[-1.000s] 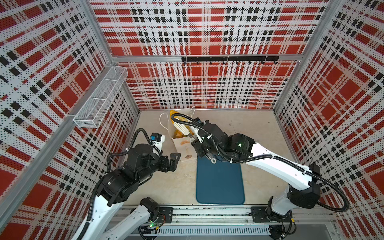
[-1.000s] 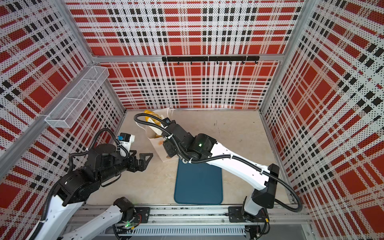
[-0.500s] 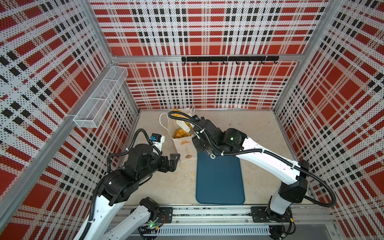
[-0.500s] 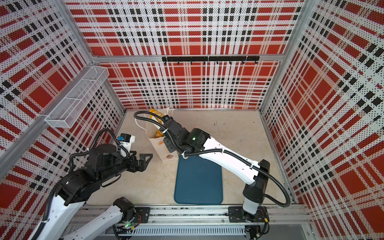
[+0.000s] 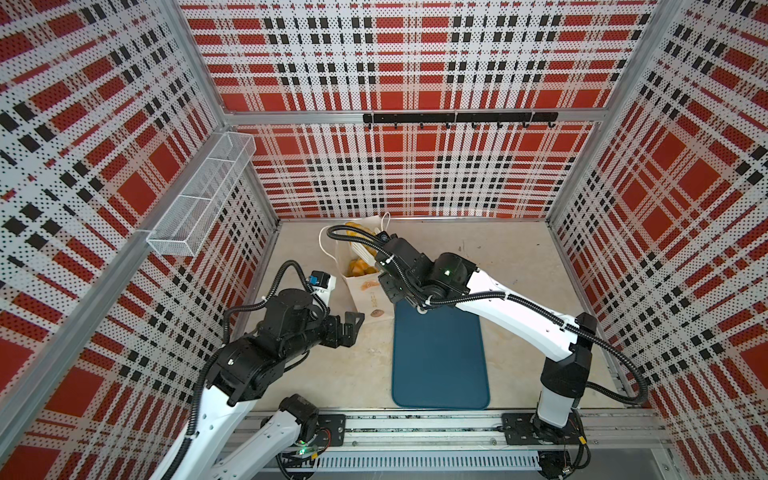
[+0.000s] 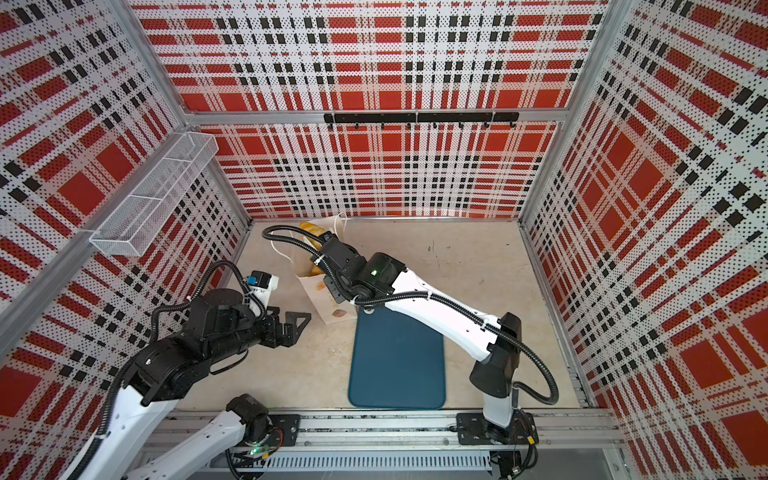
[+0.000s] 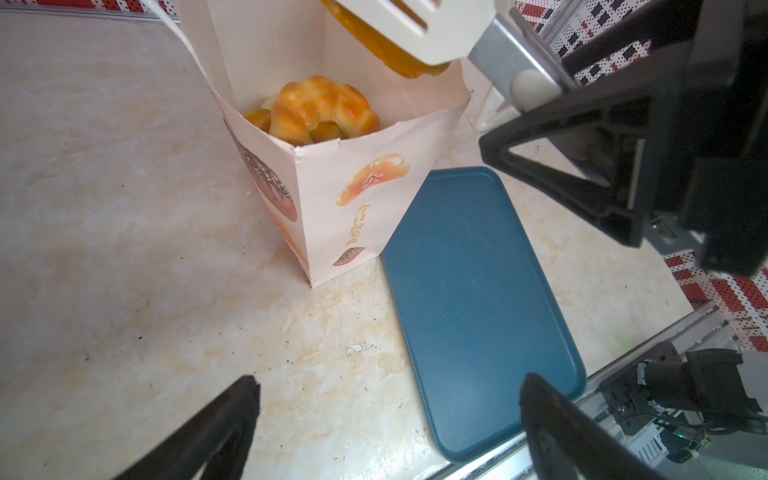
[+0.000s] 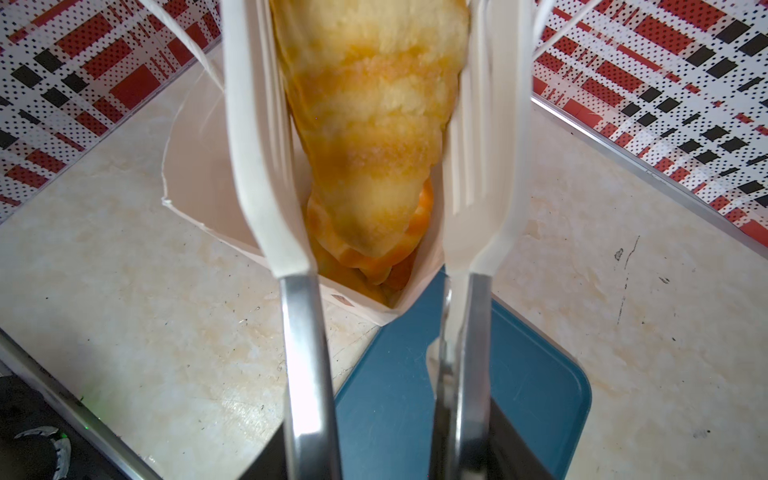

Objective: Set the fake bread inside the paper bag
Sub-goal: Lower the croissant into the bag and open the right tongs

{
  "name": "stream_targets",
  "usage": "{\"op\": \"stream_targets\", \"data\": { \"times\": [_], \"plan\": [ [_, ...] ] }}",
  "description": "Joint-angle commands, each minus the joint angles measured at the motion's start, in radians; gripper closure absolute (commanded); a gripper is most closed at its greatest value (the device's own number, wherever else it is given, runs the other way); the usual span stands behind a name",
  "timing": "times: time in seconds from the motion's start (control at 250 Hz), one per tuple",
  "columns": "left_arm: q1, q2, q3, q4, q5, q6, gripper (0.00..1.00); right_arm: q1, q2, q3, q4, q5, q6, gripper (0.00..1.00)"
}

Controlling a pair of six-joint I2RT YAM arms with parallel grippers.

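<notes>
The white paper bag (image 5: 370,293) (image 7: 332,199) stands upright at the back left of the table, its mouth open. Fake bread lies inside, with a ring doughnut (image 7: 324,110) on top. My right gripper (image 8: 384,449) is shut on the metal arms of white tongs (image 8: 257,166) (image 5: 363,251). A striped croissant (image 8: 370,124) (image 7: 386,50) hangs between the tongs' blades, over the bag's mouth, tip down onto the bread below. One blade is blurred and stands slightly off the croissant. My left gripper (image 5: 353,330) (image 7: 386,384) hovers open and empty just left of the bag.
A flat dark teal tray (image 5: 440,361) (image 7: 478,291) lies bare right of the bag, touching its base. A white wire basket (image 5: 199,195) hangs on the left wall and a black hook rail (image 5: 457,118) on the back wall.
My right arm has swung left and pushed the tongs with the croissant further over the bag's mouth. The tongs' blades have spread a little. The left arm has moved slightly right.
</notes>
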Motion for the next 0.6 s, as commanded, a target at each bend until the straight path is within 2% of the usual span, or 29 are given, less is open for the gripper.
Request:
{"op": "stream_targets", "data": {
  "times": [0.0, 0.056, 0.596],
  "plan": [
    [0.008, 0.002, -0.014, 0.031, 0.013, -0.006, 0.01, -0.004, 0.002, 0.050, 0.028, 0.031, -0.016, 0.44],
    [0.008, 0.002, -0.013, 0.032, 0.013, -0.007, 0.01, -0.005, 0.002, 0.050, 0.028, 0.033, -0.016, 0.41],
    [0.009, -0.023, -0.013, 0.029, -0.005, -0.013, 0.01, 0.013, -0.077, 0.023, 0.032, 0.018, -0.025, 0.43]
  ]
}}
